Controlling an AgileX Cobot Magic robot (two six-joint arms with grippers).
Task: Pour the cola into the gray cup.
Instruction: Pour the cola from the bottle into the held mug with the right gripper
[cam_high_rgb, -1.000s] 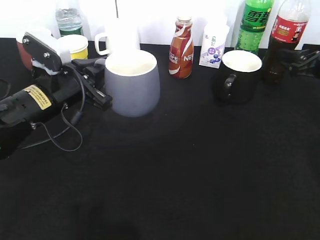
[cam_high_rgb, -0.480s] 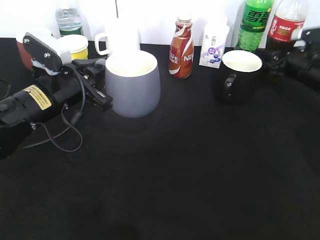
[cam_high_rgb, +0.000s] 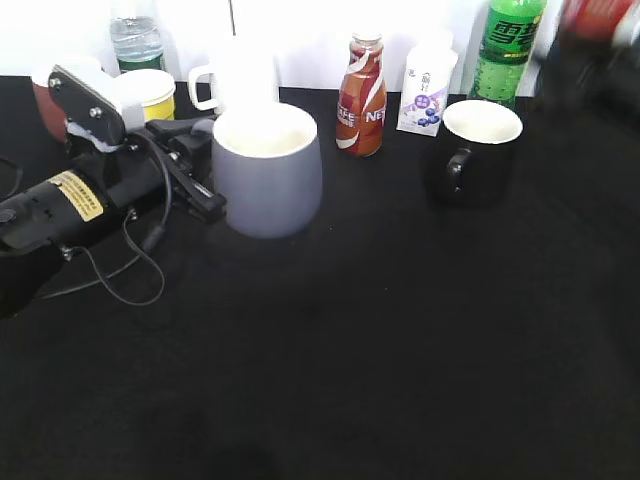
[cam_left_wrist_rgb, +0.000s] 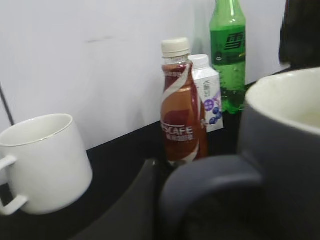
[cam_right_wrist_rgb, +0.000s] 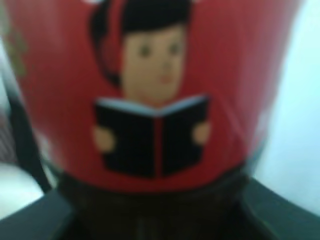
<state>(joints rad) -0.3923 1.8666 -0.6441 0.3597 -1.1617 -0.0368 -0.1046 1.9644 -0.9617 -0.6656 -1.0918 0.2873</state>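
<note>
Black worktop (cam_high_rgb: 380, 350), carrying gray cup (cam_high_rgb: 268, 170), black mug (cam_high_rgb: 478, 150), white mug (cam_high_rgb: 238, 75), Nescafe bottle (cam_high_rgb: 362, 97), green bottle (cam_high_rgb: 508, 45).

Black mug (cam_high_rgb: 478, 150) stands between cola (cam_high_rgb: 590, 40) and gray cup (cam_high_rgb: 267, 168); front tabletop (cam_high_rgb: 380, 360) open.

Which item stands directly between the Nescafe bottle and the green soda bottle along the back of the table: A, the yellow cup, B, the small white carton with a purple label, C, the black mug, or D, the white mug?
B: the small white carton stands between the Nescafe bottle and the green soda bottle in the exterior view.
</note>
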